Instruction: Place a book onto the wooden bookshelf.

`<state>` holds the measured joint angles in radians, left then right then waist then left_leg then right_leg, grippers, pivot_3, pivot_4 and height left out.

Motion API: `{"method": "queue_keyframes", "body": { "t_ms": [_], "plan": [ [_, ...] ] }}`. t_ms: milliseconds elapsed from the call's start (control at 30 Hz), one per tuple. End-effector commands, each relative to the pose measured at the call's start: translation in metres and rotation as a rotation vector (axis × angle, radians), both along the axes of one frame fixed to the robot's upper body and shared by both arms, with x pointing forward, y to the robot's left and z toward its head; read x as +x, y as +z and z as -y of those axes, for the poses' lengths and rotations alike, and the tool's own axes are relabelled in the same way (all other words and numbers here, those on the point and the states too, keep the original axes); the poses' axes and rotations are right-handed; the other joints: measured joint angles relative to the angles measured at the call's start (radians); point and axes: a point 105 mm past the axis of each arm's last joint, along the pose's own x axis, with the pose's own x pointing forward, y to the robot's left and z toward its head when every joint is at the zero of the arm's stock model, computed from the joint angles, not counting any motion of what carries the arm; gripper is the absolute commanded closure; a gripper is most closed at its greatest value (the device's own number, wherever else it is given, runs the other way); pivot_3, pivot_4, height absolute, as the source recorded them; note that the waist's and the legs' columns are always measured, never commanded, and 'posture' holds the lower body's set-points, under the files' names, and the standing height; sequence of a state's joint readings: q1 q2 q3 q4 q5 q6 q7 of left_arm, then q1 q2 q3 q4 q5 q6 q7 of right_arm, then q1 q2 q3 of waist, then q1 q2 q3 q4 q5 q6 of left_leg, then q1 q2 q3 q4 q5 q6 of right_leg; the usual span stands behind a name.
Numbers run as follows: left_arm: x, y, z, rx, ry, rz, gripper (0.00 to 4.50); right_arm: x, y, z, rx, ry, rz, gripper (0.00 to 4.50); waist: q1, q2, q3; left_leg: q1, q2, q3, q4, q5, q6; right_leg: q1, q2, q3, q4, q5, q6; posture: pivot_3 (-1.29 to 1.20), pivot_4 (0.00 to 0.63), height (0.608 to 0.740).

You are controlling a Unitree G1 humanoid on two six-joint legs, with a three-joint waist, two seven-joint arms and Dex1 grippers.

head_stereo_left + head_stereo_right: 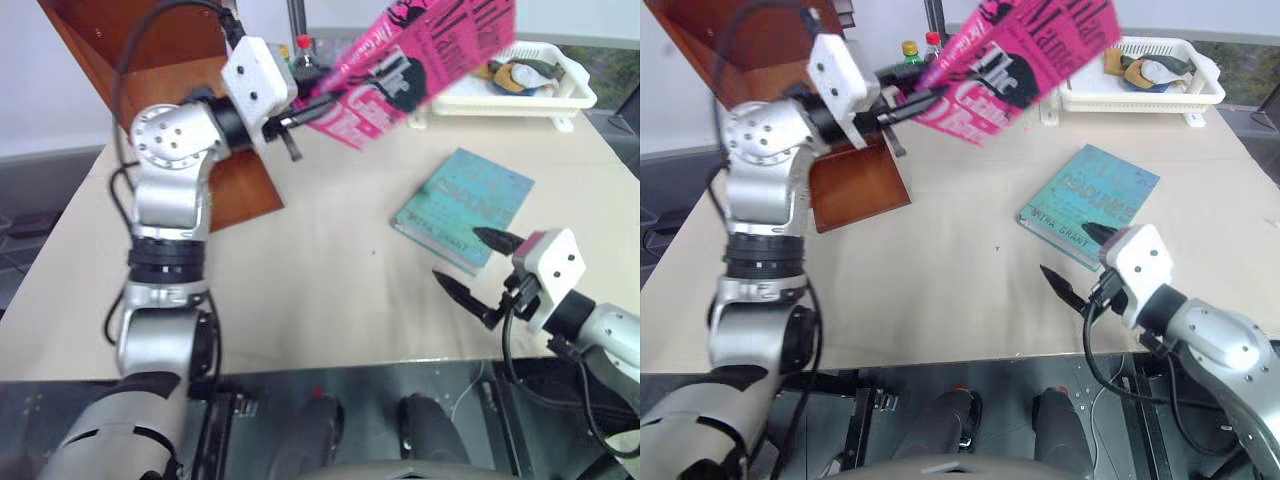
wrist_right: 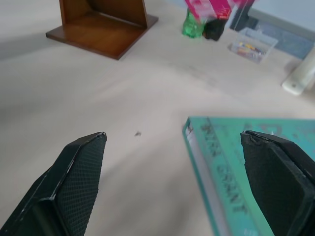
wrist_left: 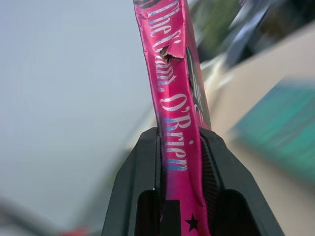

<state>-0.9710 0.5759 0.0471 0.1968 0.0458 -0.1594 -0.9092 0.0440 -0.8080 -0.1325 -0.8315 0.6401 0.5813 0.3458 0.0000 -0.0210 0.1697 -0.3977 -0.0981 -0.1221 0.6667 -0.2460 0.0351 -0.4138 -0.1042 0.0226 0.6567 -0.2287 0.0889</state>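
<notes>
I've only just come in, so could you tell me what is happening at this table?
The left gripper has its jaws shut on the pink book and holds it in the air beside the wooden bookshelf. The right gripper hangs open above the table, next to the teal book lying flat there.

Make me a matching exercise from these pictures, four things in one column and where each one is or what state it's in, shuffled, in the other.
1. pink book
2. teal book
3. right gripper
4. white tray

A. lying flat on the table
B. at the table's far edge, holding items
C. open, holding nothing
D. clamped in the left gripper, raised off the table

Pairs: 1-D, 2-A, 3-C, 4-B
</notes>
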Motion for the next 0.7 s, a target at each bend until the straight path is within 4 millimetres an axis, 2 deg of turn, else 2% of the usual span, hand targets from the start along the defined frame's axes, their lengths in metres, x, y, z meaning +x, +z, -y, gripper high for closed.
{"method": "queue_keyframes", "body": {
  "t_ms": [33,200,500,700],
  "plan": [
    [-0.008,0.029,-0.019,0.121,0.134,0.241,3.9,0.01,0.012,0.001,-0.016,0.008,0.073,0.0,0.001,-0.001,0.0,0.0,0.0,0.0,0.0,0.0,0.0,0.0,0.0,0.0,0.0,0.0,0.0,0.0,0.15,0.74],
    [-0.012,0.04,-0.051,0.287,0.295,0.313,3.9,0.025,0.026,0.006,-0.041,0.021,0.15,0.0,-0.002,-0.001,0.001,-0.001,-0.001,-0.001,0.0,0.0,0.0,0.0,0.0,-0.001,-0.001,0.0,0.0,0.0,0.15,0.74],
    [-0.005,0.021,-0.11,0.437,0.534,0.108,3.9,0.038,0.071,0.01,0.053,0.097,0.317,0.0,-0.014,0.0,0.002,-0.001,0.0,-0.001,0.0,-0.001,0.001,0.0,0.0,-0.002,0.0,0.0,0.0,0.0,0.15,0.74],
    [-0.013,0.007,-0.13,0.478,0.58,-0.013,3.9,0.047,0.072,0.011,0.044,0.107,0.327,0.0,-0.016,0.0,0.003,-0.001,0.0,-0.001,0.0,-0.001,0.001,-0.001,0.001,-0.002,0.0,0.0,0.0,0.0,0.15,0.74]
  ]
}}
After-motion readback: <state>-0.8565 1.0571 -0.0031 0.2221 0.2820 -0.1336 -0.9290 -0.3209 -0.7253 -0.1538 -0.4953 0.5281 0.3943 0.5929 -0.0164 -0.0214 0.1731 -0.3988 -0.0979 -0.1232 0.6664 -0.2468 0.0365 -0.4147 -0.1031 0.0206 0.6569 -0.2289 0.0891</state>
